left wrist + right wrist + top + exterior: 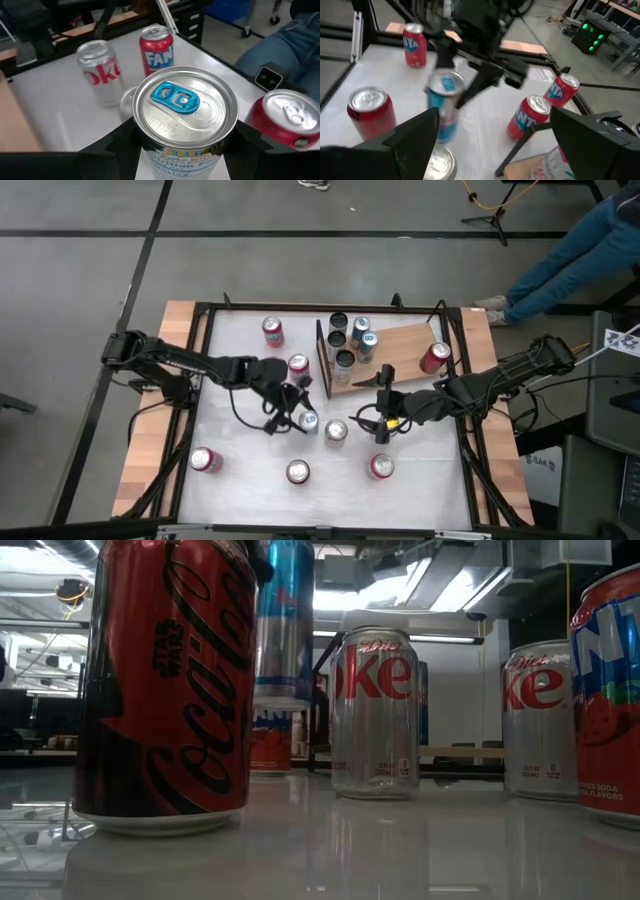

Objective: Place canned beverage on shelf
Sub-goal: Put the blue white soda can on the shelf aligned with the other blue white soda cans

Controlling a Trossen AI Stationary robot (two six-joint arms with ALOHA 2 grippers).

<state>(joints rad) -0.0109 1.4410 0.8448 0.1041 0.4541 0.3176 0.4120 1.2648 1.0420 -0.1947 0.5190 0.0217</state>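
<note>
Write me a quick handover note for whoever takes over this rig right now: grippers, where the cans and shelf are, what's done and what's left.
Left gripper: shut on the blue-tab can, held at mid-table, lifted off the tabletop.
Right gripper: open, empty, near mid-table just below the shelf.
Shelf: at the table's far right part; five cans stand on it near its black frame, and a red can sits at its right end.
Done: those cans shelved, one more picked up.
Left: carry the held can to the shelf and set it down; loose cans remain on the white table.
</note>
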